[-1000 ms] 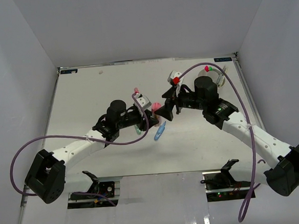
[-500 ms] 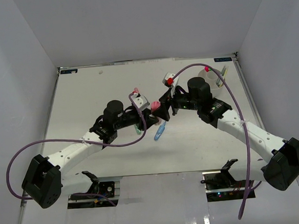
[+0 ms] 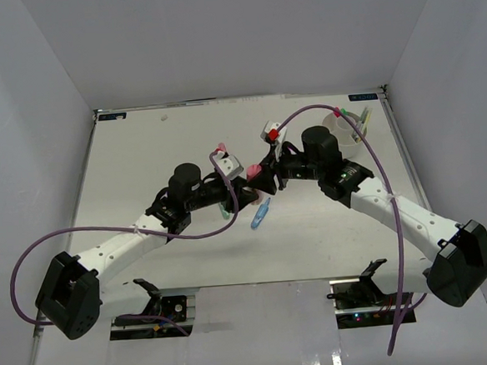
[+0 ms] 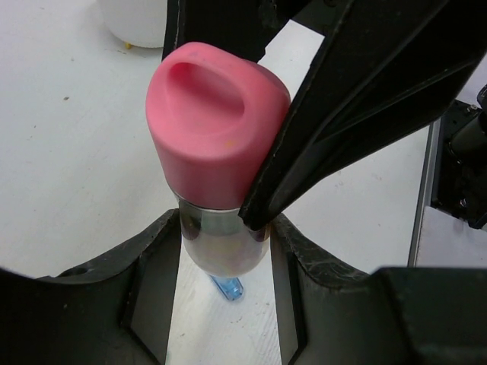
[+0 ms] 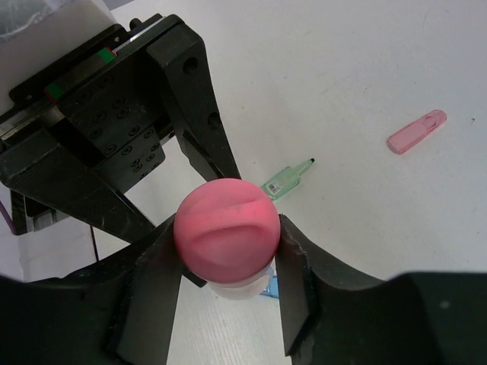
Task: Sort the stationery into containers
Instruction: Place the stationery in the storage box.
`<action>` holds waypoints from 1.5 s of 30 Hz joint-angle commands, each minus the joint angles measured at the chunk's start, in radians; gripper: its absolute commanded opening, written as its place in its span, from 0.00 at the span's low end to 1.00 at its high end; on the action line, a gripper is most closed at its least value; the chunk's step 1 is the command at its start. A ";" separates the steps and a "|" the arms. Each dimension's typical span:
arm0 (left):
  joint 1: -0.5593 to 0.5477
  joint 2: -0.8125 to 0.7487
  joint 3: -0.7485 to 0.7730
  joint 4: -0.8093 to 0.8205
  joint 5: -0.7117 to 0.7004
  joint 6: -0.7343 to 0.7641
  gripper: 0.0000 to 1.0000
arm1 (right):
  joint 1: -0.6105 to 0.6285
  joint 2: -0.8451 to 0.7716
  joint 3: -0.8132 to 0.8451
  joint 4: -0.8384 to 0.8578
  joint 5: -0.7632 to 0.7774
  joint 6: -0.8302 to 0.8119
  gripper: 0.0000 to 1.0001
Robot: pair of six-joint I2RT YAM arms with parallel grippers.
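Right end effector (image 5: pixel 228 236) has come over from the white tub (image 3: pixel 350 128) and closed partway onto the pink cap of the glue stick (image 4: pixel 217 122). Left end effector (image 4: pixel 224 228), half shut, grips its clear body. Both hold the glue stick up in the air, well left of the tub. It looks like a hand-over.

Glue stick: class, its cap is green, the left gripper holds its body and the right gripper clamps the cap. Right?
Wrong on colour: the cap of the glue stick is pink, not green, as both wrist views show. The left gripper does hold the body and the right gripper does clamp the cap.
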State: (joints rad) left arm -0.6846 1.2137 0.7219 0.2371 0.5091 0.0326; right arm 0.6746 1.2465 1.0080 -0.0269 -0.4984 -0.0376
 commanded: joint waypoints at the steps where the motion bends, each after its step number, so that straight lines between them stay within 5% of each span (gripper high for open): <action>1: -0.009 -0.032 0.027 0.045 0.025 0.001 0.28 | 0.003 0.001 0.037 0.044 -0.011 0.010 0.39; 6: -0.007 -0.011 0.039 0.019 -0.013 -0.057 0.50 | 0.002 -0.025 0.026 0.048 0.040 0.010 0.17; 10: -0.007 -0.006 0.051 -0.016 -0.067 -0.095 0.81 | -0.007 -0.061 0.018 0.044 0.182 -0.008 0.09; 15: -0.006 -0.019 0.068 -0.070 -0.194 -0.160 0.84 | -0.092 -0.084 0.018 0.044 0.381 -0.034 0.08; 20: 0.031 0.018 0.186 -0.264 -0.349 -0.255 0.98 | -0.251 -0.070 0.049 0.076 0.570 -0.053 0.08; 26: 0.148 0.035 0.306 -0.455 -0.435 -0.248 0.98 | -0.424 0.010 0.087 0.222 0.673 0.004 0.08; 33: 0.256 0.006 0.188 -0.416 -0.462 -0.235 0.98 | -0.529 0.145 0.182 0.324 0.706 0.025 0.08; 37: 0.264 -0.011 0.169 -0.413 -0.580 -0.212 0.98 | -0.579 0.229 0.236 0.352 0.693 0.061 0.08; 45: 0.264 -0.002 0.175 -0.420 -0.564 -0.214 0.98 | -0.615 0.344 0.293 0.363 0.672 0.093 0.08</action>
State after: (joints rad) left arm -0.4217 1.2404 0.8902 -0.1825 -0.0463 -0.1875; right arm 0.0696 1.5719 1.2442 0.2424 0.1825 0.0250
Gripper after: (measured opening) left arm 0.979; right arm 0.528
